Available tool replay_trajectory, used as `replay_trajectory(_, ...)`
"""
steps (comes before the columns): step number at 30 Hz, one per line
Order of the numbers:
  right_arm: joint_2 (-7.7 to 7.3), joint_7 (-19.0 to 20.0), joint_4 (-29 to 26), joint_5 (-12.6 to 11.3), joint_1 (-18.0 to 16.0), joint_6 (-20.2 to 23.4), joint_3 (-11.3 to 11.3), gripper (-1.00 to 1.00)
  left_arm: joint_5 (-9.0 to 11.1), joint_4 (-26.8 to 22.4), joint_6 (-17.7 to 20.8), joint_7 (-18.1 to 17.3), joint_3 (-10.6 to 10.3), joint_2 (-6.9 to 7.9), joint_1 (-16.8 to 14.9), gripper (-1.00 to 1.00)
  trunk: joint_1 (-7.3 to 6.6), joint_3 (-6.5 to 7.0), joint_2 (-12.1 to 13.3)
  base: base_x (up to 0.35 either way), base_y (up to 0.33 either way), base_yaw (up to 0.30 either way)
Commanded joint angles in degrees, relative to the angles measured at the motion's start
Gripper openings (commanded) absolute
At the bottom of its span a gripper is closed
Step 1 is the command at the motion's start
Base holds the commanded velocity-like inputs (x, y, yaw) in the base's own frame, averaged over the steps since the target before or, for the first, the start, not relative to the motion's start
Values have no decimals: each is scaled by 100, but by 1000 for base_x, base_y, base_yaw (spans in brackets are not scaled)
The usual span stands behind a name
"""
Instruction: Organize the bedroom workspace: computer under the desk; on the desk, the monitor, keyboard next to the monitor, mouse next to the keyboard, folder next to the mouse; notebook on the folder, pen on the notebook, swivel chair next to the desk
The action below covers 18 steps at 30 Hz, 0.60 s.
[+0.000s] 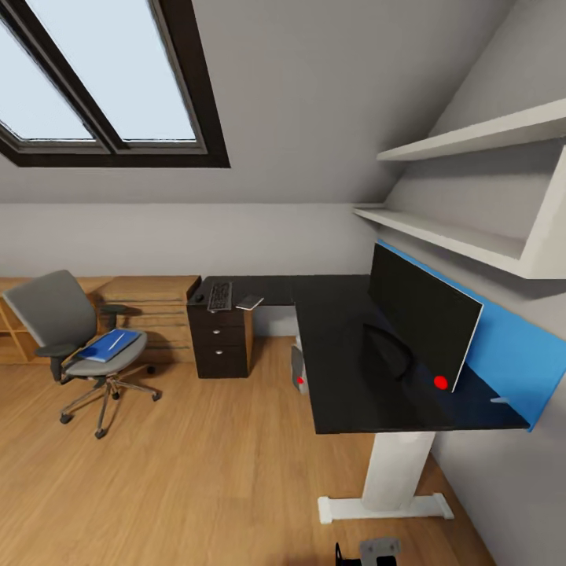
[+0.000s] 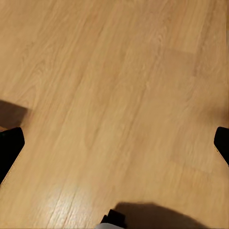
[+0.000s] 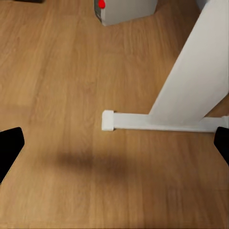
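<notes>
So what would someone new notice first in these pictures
The big black monitor stands on the black desk at the right, against a bright blue wall panel. Across the wooden floor at the left, the grey swivel chair carries a blue folder on its seat. Overhead, a dark-framed skylight glows pale.

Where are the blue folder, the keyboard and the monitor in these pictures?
blue folder (image 1: 106,346), head view, middle of its cover, lying on the swivel chair seat.
keyboard (image 1: 219,296), head view, centre of its key area, on the drawer-side desk end.
monitor (image 1: 420,310), head view, middle of its dark screen.
</notes>
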Motion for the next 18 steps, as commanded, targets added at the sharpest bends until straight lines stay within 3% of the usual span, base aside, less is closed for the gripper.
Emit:
replay_trajectory(1,4,-11,7,-59,-7,-21,51,100,60,-10,-27,40,-47,10,-2,100,5,-1,-7,280,223,-187)
replay_trajectory(18,4,-11,10,-59,-7,-20,51,100,59,-10,-31,41,-47,6,-2,100,5,11,-7,280,223,-17)
